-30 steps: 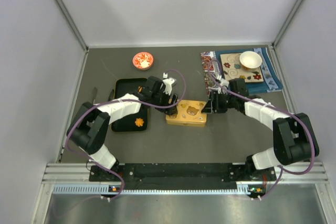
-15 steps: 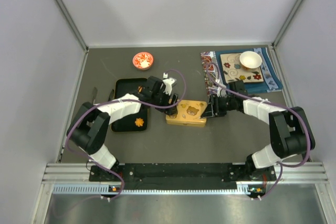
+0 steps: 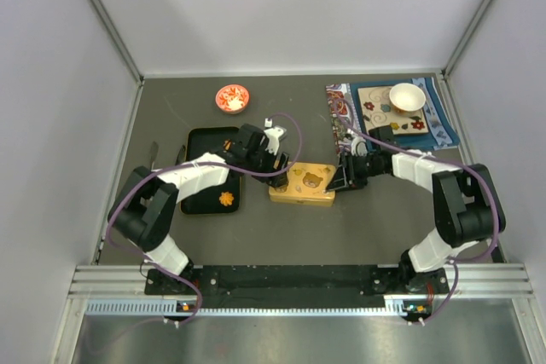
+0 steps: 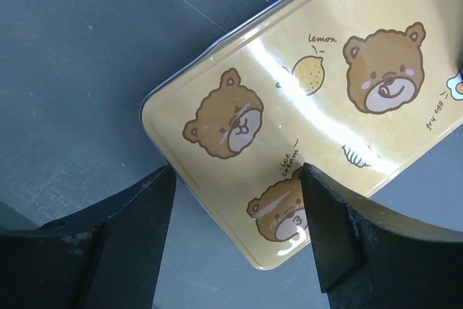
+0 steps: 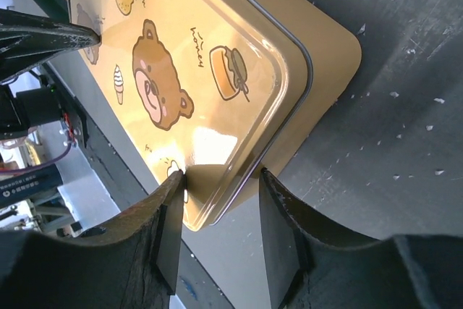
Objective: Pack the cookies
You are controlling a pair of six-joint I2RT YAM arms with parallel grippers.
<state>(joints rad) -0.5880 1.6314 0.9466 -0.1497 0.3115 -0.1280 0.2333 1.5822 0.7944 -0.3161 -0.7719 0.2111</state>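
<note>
Left claw hangs released, jaws spread wide, its fingers either side of one corner of the yellow rectangular bear-print tin. The tin lies mid-counter with its lid on top. Over at the other end, the right claw brackets the lid's rim, one finger over the printed top. Pinching or not, I cannot tell. A small flat orange flower-shaped cookie lies on the black rectangular tray, left of the tin.
</note>
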